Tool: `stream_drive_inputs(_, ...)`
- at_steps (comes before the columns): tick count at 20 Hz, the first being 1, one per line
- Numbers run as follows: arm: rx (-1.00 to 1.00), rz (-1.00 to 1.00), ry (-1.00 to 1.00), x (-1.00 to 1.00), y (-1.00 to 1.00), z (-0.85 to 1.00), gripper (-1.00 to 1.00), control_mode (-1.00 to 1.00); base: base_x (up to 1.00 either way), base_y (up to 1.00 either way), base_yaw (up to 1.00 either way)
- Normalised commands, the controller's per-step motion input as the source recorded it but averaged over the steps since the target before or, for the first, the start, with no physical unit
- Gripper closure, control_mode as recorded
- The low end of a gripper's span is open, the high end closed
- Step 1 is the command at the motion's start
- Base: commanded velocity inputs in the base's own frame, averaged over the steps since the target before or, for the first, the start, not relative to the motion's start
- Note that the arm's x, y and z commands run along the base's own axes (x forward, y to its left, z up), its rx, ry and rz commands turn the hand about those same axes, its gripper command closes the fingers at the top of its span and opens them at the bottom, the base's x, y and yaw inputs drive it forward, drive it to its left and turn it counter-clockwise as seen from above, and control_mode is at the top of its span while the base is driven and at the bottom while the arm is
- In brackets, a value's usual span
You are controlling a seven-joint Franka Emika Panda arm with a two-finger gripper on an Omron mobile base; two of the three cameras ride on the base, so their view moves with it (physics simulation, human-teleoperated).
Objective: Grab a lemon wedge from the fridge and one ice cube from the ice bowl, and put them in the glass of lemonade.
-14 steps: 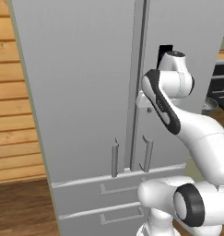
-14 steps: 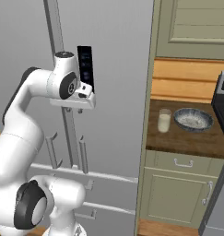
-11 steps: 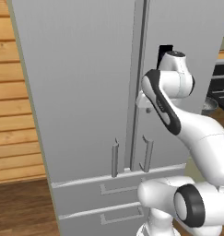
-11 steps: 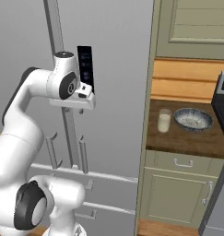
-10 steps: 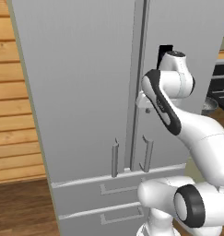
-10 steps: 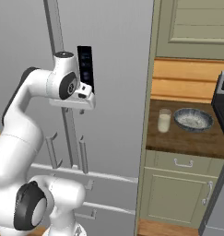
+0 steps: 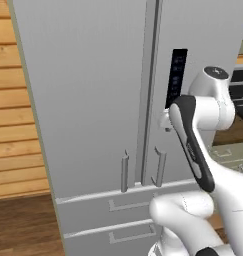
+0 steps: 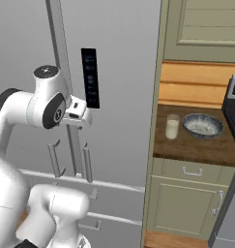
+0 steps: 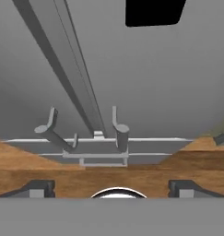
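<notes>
Two closed fridge doors face the open gripper, apart.

Wooden worktop right of fridge w/ glass of lemonade; ice bowl just right of glass.

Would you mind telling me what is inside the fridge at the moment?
That cannot be seen: both doors of the fridge are shut, so whatever it holds is covered. Visible are only its grey front, two bar handles, a dark panel and two drawers below.
</notes>
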Motion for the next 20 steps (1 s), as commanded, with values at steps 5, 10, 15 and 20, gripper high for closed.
stream_drive_inputs(5,0.00,-0.07,-0.06,-0.70,0.00,0.00,-1.00,-1.00,0.00,0.00,0.00)
stream_drive_inputs(10,0.00,-0.03,0.00,-0.27,0.00,0.00,-1.00,1.00,-0.26,0.00,-0.04)
stream_drive_inputs(15,0.00,0.00,0.00,0.00,0.00,0.00,-1.00,1.00,-0.74,-0.98,0.22)
stream_drive_inputs(20,0.00,0.00,0.00,0.00,0.00,0.00,-1.00,1.00,-0.58,-1.00,0.32)
